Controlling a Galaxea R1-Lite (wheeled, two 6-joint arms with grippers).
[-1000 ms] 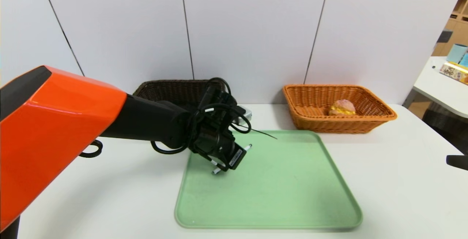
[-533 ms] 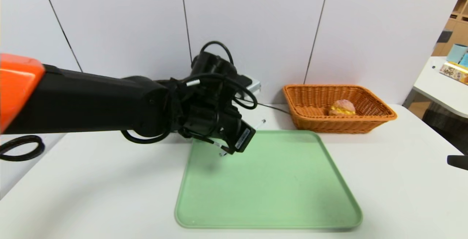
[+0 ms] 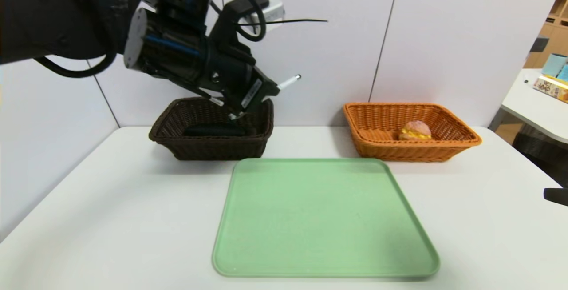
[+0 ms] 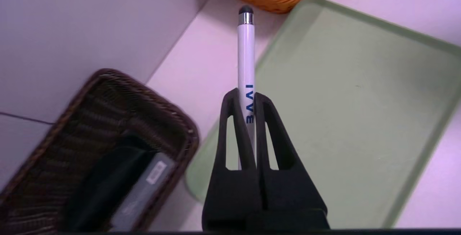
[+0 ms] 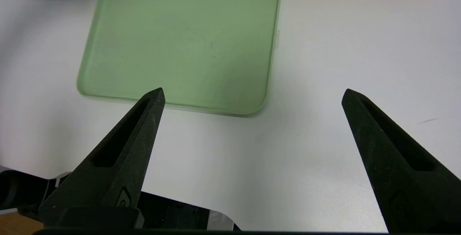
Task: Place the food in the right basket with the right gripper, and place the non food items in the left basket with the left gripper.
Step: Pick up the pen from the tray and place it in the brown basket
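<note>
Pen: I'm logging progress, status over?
Left gripper shut on pen, raised near dark basket. Right gripper open, idle off tray's right. Bun in orange basket. No obstruction seen.

You get bright, even light, soft shadows on the tabletop (image 3: 111, 205), and a purple-tinged left wrist view.

orange basket (image 3: 412, 152); dark brown basket (image 3: 217, 150); green tray (image 3: 324, 219); white pen (image 4: 246, 51).

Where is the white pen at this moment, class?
In the left wrist view, the pen is held between the left gripper's fingers, raised above the table, near the dark brown basket on the head view's left.
</note>
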